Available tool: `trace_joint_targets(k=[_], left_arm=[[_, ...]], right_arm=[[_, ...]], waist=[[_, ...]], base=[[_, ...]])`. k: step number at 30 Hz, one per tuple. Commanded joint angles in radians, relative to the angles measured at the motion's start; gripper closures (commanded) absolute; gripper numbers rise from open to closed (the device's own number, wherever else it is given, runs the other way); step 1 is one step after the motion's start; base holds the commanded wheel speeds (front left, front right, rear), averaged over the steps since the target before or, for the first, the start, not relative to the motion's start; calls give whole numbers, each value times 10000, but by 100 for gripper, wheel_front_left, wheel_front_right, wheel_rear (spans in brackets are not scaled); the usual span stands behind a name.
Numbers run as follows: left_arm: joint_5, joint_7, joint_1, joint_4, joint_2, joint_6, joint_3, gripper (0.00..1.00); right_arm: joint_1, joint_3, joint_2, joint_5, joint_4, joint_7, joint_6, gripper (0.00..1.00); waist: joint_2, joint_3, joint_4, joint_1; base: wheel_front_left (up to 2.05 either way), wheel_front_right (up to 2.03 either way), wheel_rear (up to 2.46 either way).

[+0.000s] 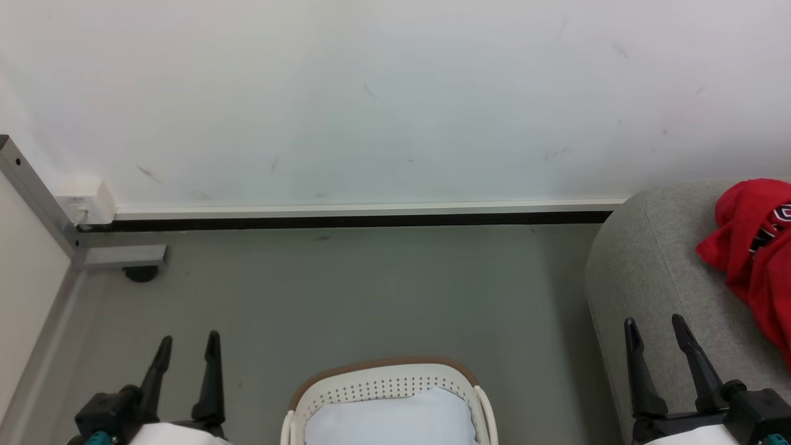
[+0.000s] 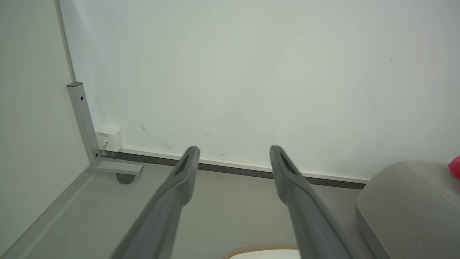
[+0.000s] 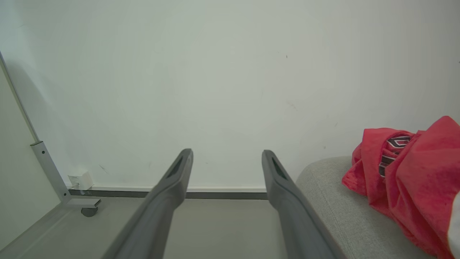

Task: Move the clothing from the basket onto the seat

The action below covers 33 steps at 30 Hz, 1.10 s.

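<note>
The clothing (image 1: 751,247) lies bunched on the seat (image 1: 649,278), right of and beyond the right tool (image 1: 654,320), the nearer arm. The basket (image 1: 383,386) sits between that and the left tool (image 1: 188,337), its visible bottom covered by a pale cloth. Both tools stand open, empty.

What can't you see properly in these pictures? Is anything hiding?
- Head view: the basket is cut off by the bottom edge, so its near half is unseen.
- Head view: the clothing runs off the right edge and lies crumpled, so its print cannot be read nor the garments counted.
- Head view: the seat also runs off the right edge.
- Left wrist view: the label on the white wall box is too small to read.
</note>
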Motion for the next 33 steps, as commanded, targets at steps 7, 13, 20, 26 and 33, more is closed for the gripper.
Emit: trace_joint_targets(k=[7, 13, 20, 26, 33], left_arm=[[11, 2, -10, 110, -75, -12, 87, 100], [-636, 269, 16, 411, -174, -11, 169, 100], [-1963, 600, 3, 315, -194, -15, 180, 100], [-3013, 848, -6, 233, -211, -18, 181, 100], [-4138, 1137, -38, 169, -230, -22, 204, 100]], right_arm=[[11, 41, 0, 30, 153, 2, 0, 100], [164, 41, -7, 714, 322, 148, -1, 100], [77, -44, -86, 2061, 368, 442, -2, 100], [13, -112, -133, 3115, 396, 675, -3, 100], [-50, -193, -177, 4250, 418, 929, -4, 100]], waist=[[0, -10, 10, 1], [0, -9, 22, 1], [0, -5, 47, 1], [0, -2, 69, 1], [0, 2, 94, 1]], base=[[0, 0, 0], [0, 0, 0], [0, 0, 0], [0, 0, 0], [0, 0, 0]])
